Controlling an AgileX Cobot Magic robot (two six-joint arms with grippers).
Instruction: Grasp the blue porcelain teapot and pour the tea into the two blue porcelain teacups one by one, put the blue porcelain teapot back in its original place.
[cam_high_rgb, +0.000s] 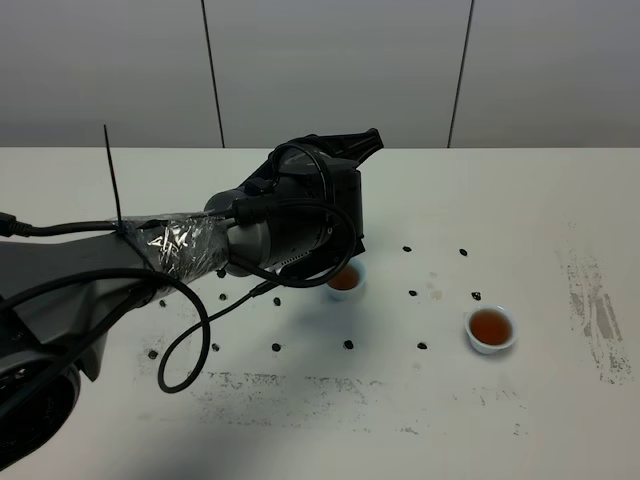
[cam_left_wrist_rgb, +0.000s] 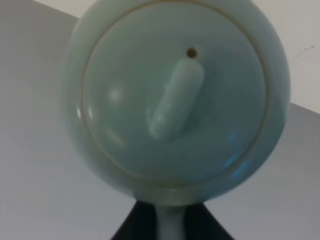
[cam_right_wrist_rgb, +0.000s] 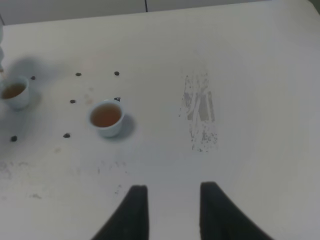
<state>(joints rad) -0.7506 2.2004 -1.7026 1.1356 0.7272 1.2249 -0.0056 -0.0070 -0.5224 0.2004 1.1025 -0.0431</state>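
So you've got a white worktop (cam_high_rgb: 520, 200) with the left arm (cam_high_rgb: 180, 245) stretched across it from 9 o'clock toward the middle. In the high view that arm completely hides the blue porcelain teapot (cam_left_wrist_rgb: 175, 100). On the left wrist cam it fills the frame, lid (cam_left_wrist_rgb: 175, 95) facing the lens. Your left gripper (cam_left_wrist_rgb: 170, 222) is clamped onto the pot's handle. Your right gripper (cam_right_wrist_rgb: 172, 210) is parted with nothing between the fingers, hanging over bare worktop. One teacup (cam_high_rgb: 344, 281) peeks out from under the arm near the centre. The other teacup (cam_high_rgb: 490, 329) sits between 3 and 4 o'clock from it, well apart. Both have amber tea in them. Small dark specks (cam_high_rgb: 413, 293) are dotted around the cups.
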